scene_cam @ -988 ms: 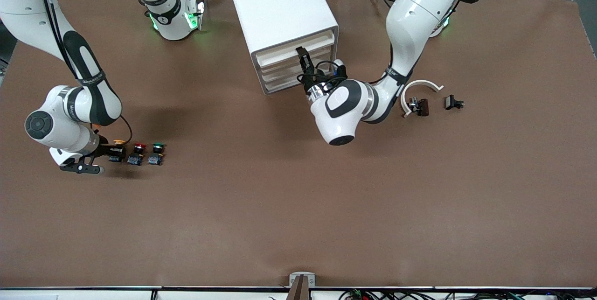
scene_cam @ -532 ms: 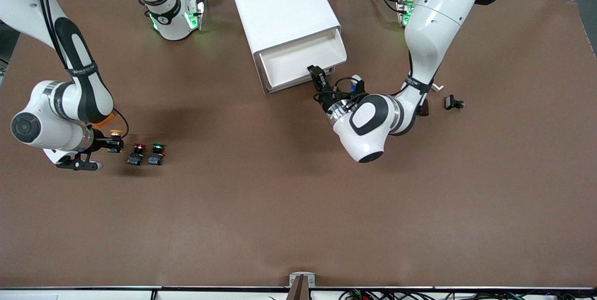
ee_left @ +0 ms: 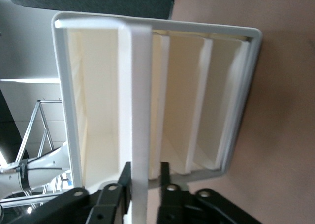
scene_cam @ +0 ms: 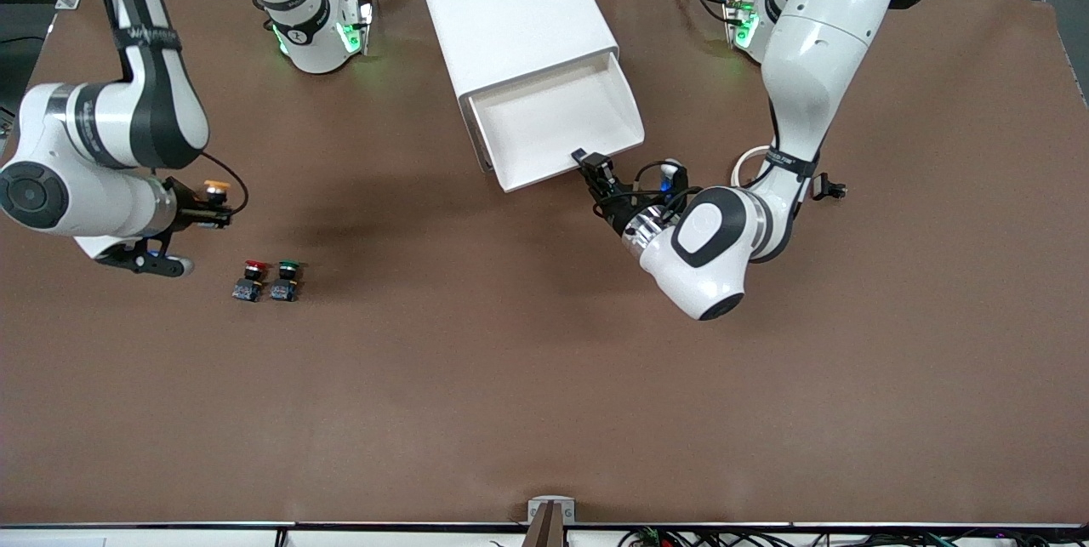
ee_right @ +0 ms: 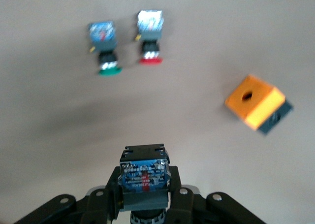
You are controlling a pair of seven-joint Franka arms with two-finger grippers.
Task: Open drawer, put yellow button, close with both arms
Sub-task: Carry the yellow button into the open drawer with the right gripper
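Two jobs are running at once, and that explains the layout I see. My left gripper is opening to let go of the front lip of the drawer, a finger on each side of that lip in the left wrist view, so the tray stands drawn well out of the cabinet with its mouth open to whatever comes from above. I judge the grip is released there because the tray is out far enough for the drop. My right gripper is clamped on the yellow button by its blue base block, cap upright, lifted over bare table at the right arm's end, well apart from the drawer. The red button and green button sit side by side on the table, left alone. An orange block lies near them in the right wrist view.

Inside the drawer I see nothing, only its pale floor. The three lower drawers sit pushed in.
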